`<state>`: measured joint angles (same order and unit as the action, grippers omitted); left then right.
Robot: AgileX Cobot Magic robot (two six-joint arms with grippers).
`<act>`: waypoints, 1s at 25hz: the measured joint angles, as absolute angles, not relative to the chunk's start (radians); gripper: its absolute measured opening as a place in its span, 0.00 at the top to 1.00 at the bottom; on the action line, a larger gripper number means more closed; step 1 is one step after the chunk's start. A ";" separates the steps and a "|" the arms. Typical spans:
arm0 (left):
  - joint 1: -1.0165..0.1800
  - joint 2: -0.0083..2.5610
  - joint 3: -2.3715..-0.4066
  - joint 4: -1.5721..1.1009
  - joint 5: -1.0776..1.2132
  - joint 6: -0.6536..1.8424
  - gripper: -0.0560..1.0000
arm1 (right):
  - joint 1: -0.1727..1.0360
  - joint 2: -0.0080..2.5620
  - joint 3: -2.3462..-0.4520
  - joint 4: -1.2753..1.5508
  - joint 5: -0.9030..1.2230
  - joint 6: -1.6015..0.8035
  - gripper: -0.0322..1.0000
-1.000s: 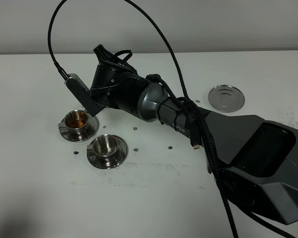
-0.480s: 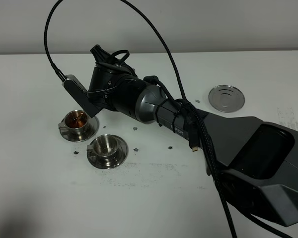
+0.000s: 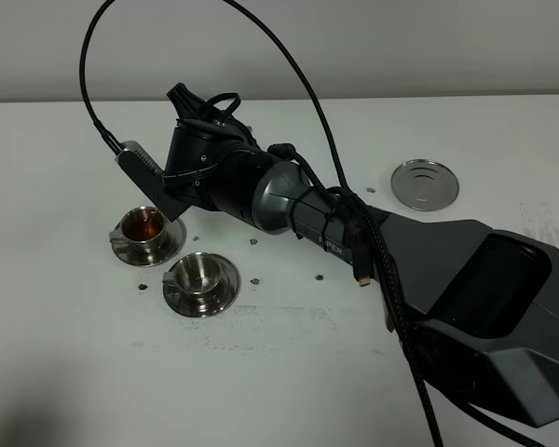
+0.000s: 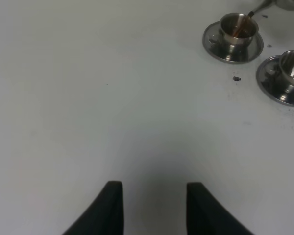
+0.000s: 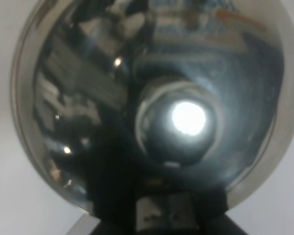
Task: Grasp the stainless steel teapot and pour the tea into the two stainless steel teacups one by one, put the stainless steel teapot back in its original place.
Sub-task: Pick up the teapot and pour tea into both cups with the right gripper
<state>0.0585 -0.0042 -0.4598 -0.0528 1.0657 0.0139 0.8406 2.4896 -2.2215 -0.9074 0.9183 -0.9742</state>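
Observation:
My right arm (image 3: 261, 186) reaches across to the left and hangs over the far teacup (image 3: 147, 226). The stainless steel teapot is hidden under the wrist in the exterior view. Its domed lid and knob (image 5: 183, 120) fill the right wrist view. The right gripper (image 5: 159, 208) is shut on the teapot's handle. In the left wrist view the spout tip (image 4: 258, 8) pours a brown stream into the far teacup (image 4: 237, 28), which holds tea. The near teacup (image 3: 200, 274) (image 4: 293, 66) on its saucer looks empty. The left gripper (image 4: 156, 208) is open and empty over bare table.
The flat ringed steel disc (image 3: 425, 184) lies at the back right, with nothing on it. Small dark specks (image 3: 254, 240) dot the white table (image 3: 74, 354) around the cups. Black cables arch over the right arm.
The right wrist has shifted slightly left and tipped further over the far cup. The tea in that cup looks darker and fuller. The left gripper view has no earlier frame.

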 joint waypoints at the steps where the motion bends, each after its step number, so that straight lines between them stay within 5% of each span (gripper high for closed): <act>1: 0.058 -0.004 -0.460 -0.053 1.066 0.014 0.60 | 0.842 2.490 -2.222 -0.907 0.917 -0.974 0.80; 25: 0.058 -0.004 -0.460 -0.053 1.066 0.015 0.60 | 0.842 2.490 -2.222 -0.935 0.913 -0.964 0.80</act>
<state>0.0585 -0.0042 -0.4598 -0.0528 1.0657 0.0149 0.8415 2.4896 -2.2215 -0.9352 0.9127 -0.9641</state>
